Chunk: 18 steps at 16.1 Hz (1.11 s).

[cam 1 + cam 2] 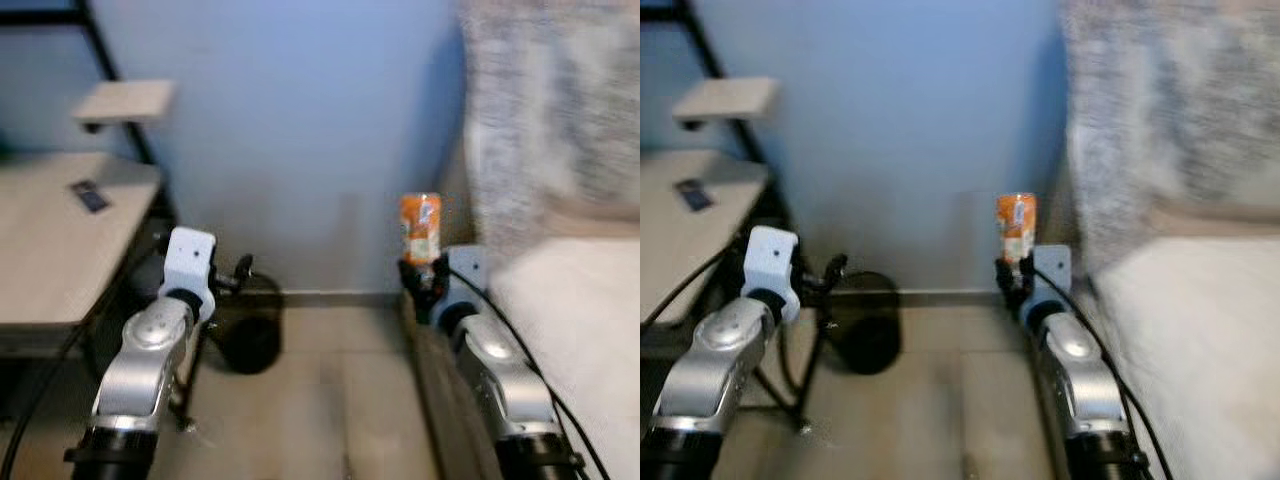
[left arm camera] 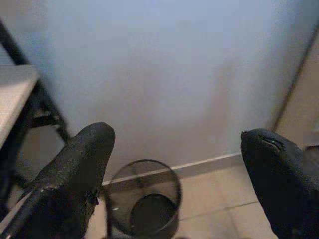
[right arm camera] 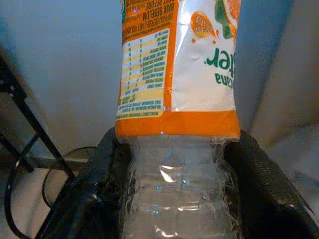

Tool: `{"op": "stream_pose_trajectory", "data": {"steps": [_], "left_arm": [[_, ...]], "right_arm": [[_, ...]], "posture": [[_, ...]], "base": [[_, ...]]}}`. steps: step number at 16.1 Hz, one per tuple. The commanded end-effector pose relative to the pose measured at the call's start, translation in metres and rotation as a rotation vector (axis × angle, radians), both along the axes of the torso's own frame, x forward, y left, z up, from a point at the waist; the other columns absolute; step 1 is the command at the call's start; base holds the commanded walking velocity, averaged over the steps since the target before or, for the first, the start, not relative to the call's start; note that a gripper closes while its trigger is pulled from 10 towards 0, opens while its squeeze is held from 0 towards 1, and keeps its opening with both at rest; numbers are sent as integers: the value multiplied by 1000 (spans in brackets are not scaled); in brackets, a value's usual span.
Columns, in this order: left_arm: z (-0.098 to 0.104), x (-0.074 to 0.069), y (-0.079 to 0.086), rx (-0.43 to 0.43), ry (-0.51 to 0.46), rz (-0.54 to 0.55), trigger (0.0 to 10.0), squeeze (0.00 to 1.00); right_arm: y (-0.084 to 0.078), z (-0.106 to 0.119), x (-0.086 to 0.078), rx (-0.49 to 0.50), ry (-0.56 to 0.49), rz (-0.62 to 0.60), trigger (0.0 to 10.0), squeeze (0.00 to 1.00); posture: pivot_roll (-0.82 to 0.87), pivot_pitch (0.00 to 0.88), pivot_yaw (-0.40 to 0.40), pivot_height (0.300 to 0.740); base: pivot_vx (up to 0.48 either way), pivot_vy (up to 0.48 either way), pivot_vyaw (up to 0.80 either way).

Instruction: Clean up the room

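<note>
Right claw holds an orange-labelled bottle upside down near the blue wall; left claw spread wide over a wire bin.

Head views: the right claw [image 1: 424, 280] grips a clear plastic bottle [image 1: 420, 228] by its lower end, upside down, in front of the blue wall [image 1: 300, 130] and just beside the grey curtain [image 1: 550, 110]. The black mesh bin [image 1: 248, 335] stands on the floor against that wall, between the two arms and nearer the left claw [image 1: 240, 270]. A desk [image 1: 50, 240] lies to the left of the bin, with a small dark object [image 1: 90, 196] on it.
Left wrist view: its fingers [image 2: 79, 169] stand wide apart, holding nothing, with the bin [image 2: 143, 204] between them at the wall's foot.
Right wrist view: both fingers [image 3: 259, 184] press the bottle's [image 3: 177, 114] clear ribbed part, just below the orange label.
</note>
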<state>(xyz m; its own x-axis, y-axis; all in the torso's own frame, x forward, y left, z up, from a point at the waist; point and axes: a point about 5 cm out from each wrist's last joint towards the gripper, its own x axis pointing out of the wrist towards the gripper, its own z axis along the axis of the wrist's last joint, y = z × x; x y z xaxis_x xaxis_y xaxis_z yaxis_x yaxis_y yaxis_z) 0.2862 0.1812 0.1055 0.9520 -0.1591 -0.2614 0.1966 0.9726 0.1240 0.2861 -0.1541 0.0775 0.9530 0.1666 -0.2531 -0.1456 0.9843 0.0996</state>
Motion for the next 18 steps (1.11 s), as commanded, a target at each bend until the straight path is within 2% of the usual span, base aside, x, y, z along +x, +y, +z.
{"op": "stream_pose_trajectory", "data": {"steps": [1,4,12,16,18], "left_arm": [[3,2,-9,-2,-15,-33,10000,35],[4,3,-8,13,-18,-36,10000,39],[12,6,-5,43,-51,-34,10000,43],[13,6,-4,41,-56,-38,10000,39],[13,5,-4,42,-54,-40,10000,39]], "right_arm": [[-11,0,1,3,6,-41,10000,0],[-14,0,1,7,13,-56,10000,0],[-11,-4,1,2,35,-20,10000,0],[-8,-3,1,-1,32,-1,10000,0],[-6,-5,-1,14,45,5,10000,0]], "posture": [[-10,0,25,740],[-11,0,26,740],[-8,0,32,740],[-9,0,40,740],[-8,0,41,740]], "base": [[330,0,0],[330,0,0],[330,0,0],[329,0,800],[330,0,0]]}}
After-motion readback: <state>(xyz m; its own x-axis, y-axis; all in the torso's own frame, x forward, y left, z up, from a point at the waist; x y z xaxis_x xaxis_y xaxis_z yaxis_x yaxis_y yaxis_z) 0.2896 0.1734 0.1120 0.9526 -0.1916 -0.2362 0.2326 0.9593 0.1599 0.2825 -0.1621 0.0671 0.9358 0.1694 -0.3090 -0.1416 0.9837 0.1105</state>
